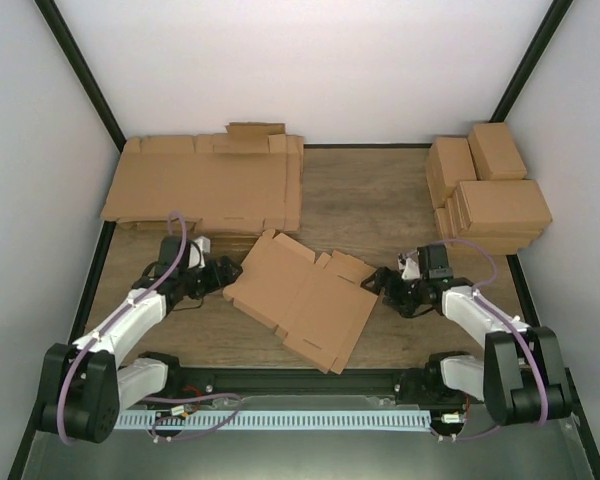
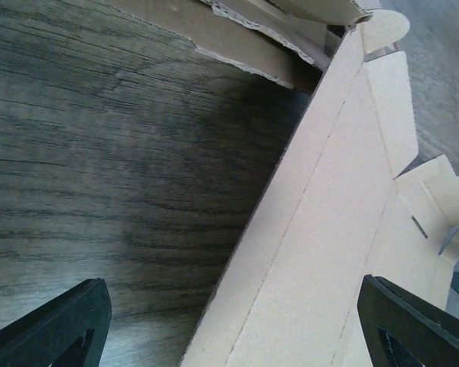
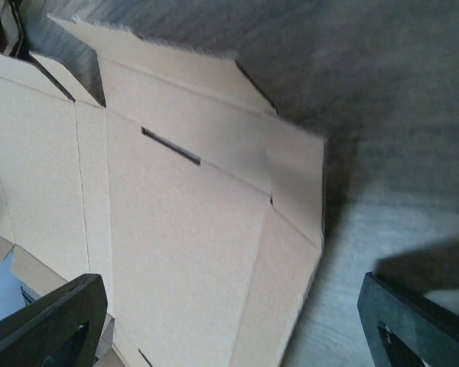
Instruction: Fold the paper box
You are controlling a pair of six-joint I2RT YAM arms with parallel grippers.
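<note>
The paper box is a flat brown die-cut sheet with flaps, lying askew on the wooden table between my two grippers. My left gripper is open at the sheet's left edge, its jaws spread either side of that edge. My right gripper is open at the sheet's right edge, jaws wide, with a flap of the sheet between and below them. Neither gripper grasps the sheet.
A pile of flat brown cardboard sheets lies at the back left, close behind the left gripper. Stacked finished brown boxes stand at the back right. A metal rail runs along the near edge.
</note>
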